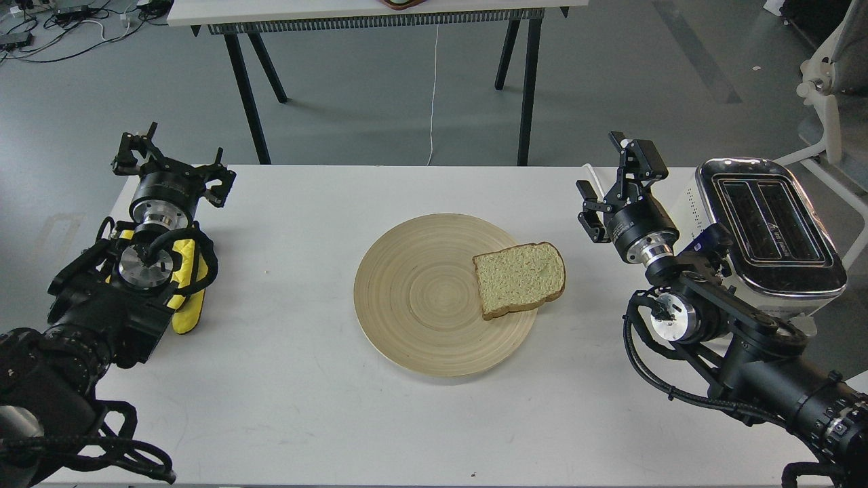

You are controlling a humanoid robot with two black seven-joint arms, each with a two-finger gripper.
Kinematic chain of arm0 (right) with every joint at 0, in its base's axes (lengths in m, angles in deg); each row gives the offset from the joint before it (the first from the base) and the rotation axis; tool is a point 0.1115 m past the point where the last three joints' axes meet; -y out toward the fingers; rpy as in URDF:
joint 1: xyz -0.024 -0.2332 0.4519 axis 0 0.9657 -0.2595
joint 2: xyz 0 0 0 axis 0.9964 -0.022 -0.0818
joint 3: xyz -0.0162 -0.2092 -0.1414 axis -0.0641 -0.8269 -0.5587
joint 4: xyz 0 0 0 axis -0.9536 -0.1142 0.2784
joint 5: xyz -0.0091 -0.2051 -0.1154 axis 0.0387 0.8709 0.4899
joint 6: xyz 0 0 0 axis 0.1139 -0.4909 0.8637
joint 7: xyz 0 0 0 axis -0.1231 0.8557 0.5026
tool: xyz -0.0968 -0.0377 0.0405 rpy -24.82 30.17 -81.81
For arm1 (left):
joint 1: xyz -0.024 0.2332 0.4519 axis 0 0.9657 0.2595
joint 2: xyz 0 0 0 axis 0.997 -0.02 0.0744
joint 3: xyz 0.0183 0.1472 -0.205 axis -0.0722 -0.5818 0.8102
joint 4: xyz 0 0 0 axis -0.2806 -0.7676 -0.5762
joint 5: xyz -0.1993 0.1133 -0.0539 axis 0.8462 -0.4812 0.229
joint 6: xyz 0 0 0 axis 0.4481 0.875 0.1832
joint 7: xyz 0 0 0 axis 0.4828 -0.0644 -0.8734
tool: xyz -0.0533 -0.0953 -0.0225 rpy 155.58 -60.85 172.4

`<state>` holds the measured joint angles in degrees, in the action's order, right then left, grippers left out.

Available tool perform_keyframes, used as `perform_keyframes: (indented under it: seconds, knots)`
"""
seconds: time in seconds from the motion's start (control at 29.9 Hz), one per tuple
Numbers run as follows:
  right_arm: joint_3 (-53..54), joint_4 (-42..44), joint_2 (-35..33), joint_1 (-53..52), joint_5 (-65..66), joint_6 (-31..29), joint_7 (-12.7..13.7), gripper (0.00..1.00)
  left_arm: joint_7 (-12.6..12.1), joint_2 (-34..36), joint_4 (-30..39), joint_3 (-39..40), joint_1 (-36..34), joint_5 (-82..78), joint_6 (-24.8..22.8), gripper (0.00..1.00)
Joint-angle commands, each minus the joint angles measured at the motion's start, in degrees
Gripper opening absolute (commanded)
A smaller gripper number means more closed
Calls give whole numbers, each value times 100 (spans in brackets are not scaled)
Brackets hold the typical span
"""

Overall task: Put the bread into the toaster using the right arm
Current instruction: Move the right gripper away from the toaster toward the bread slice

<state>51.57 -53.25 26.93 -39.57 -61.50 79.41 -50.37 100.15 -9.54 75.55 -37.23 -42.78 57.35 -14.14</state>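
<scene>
The bread (519,278), a pale tan slice with a brown crust, lies flat on the right side of a round wooden plate (413,298), its edge overhanging the rim. The toaster (770,230), cream-white with a chrome top and two empty slots, stands at the table's right edge. My right gripper (612,177) is held above the table between the bread and the toaster, pointing away from me, open and empty. Its arm crosses in front of the toaster's left side. My left gripper (175,163) is open and empty at the far left.
The white table (305,407) carries only the plate, the toaster and a yellow object. The yellow object lies beneath the left arm. Beyond the far edge stand a black-legged table (373,13) and a hanging white cable (434,88); a white chair (827,88) is at the right.
</scene>
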Motion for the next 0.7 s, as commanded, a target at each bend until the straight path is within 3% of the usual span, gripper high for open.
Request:
perform_keyframes:
  seconds: [0.0,0.3,0.67]
  knots:
    - [-9,0,-1,-1,0,1,0,100,0,3,0,2,0,0,0,100]
    - [-88,-184,-1,-62,131,211,0,100,-9,-6,0,-7,0,0,0,100]
    - [-1272,-254,-255,-334,1905,2776,0,100,-9,-6,0,-7,0,-9,0,100]
